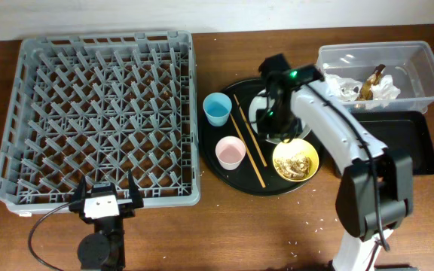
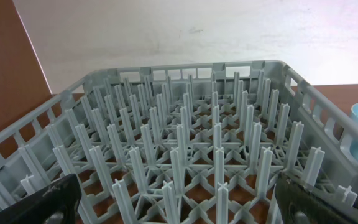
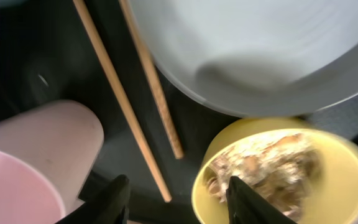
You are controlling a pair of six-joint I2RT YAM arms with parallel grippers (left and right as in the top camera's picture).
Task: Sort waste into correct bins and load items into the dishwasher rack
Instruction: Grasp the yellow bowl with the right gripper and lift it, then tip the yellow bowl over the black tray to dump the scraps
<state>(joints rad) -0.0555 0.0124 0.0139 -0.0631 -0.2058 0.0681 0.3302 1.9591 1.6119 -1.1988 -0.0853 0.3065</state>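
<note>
The grey dishwasher rack (image 1: pixel 100 117) fills the left of the table. My left gripper (image 1: pixel 102 197) is open and empty at the rack's front edge, looking across the pegs (image 2: pixel 191 143). My right gripper (image 1: pixel 277 128) is half open, closing and still empty (image 3: pixel 178 202), low over the round tray at the rim of the yellow bowl (image 3: pixel 347 180) of tan rice-like leftovers (image 3: pixel 266 165). The grey plate (image 3: pixel 260 50) lies just beyond. The blue cup (image 1: pixel 217 108) and the white cup with pink inside (image 1: pixel 230 153) stand on the tray's left. The clear tub (image 1: pixel 383 53) holds the white napkin (image 1: pixel 346 86) and brown scraps (image 1: pixel 371 81).
The large round black tray (image 1: pixel 221 169) carries the cups, chopsticks, plate and bowl. The shallow black rectangular tray (image 1: pixel 409 143) lies in front of the clear tub at the right. Rice grains are scattered on the wooden table near the front right.
</note>
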